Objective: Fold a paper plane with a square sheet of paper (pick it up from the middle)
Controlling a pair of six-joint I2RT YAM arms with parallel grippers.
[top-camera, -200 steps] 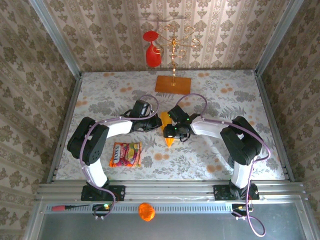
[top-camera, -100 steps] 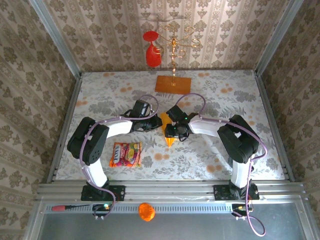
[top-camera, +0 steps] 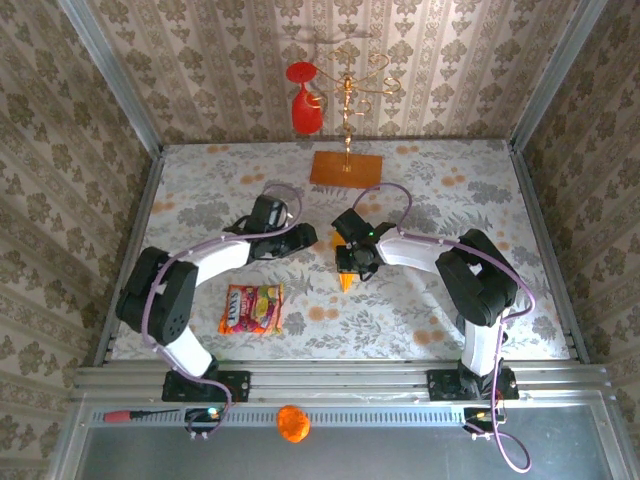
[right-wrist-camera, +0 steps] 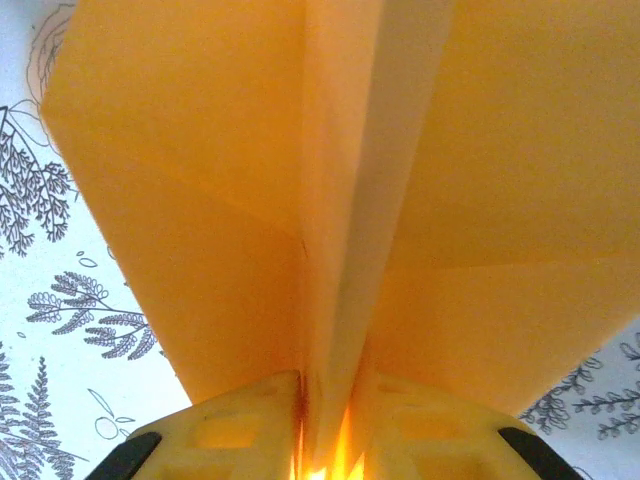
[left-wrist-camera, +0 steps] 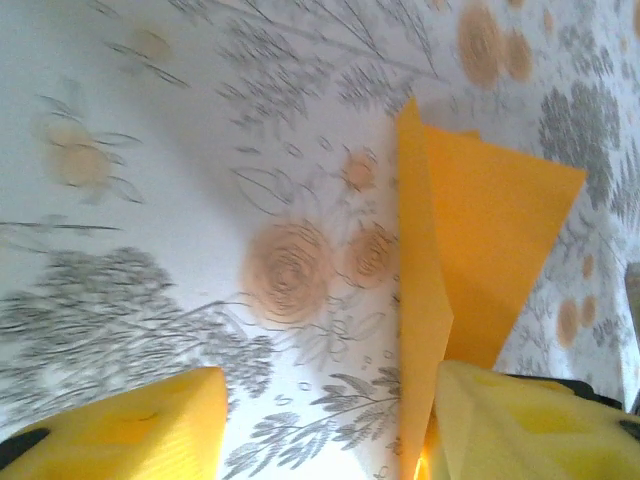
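Note:
The square sheet of paper is folded into a slim yellow-orange paper plane (right-wrist-camera: 250,180) with a centre crease. My right gripper (right-wrist-camera: 325,400) is shut on that centre fold, the wings spreading to both sides above the yellow fingers. From above, the right gripper (top-camera: 349,266) covers most of the paper plane (top-camera: 346,283), whose point pokes out toward the near side. My left gripper (top-camera: 302,240) stands open a little to the left of it. In the left wrist view the paper plane (left-wrist-camera: 480,230) stands just beside the right finger (left-wrist-camera: 530,420), and the open left gripper (left-wrist-camera: 325,390) holds nothing.
A colourful snack packet (top-camera: 253,308) lies at the near left. A brownish-orange board (top-camera: 346,168) with a gold stand and a hanging red glass (top-camera: 305,110) sits at the back. An orange lump (top-camera: 292,423) and a red-handled tool (top-camera: 130,414) lie on the front rail.
My left gripper has opened, let go of the paper and drawn back to the left. My right gripper has closed on the centre fold and stayed over the paper plane.

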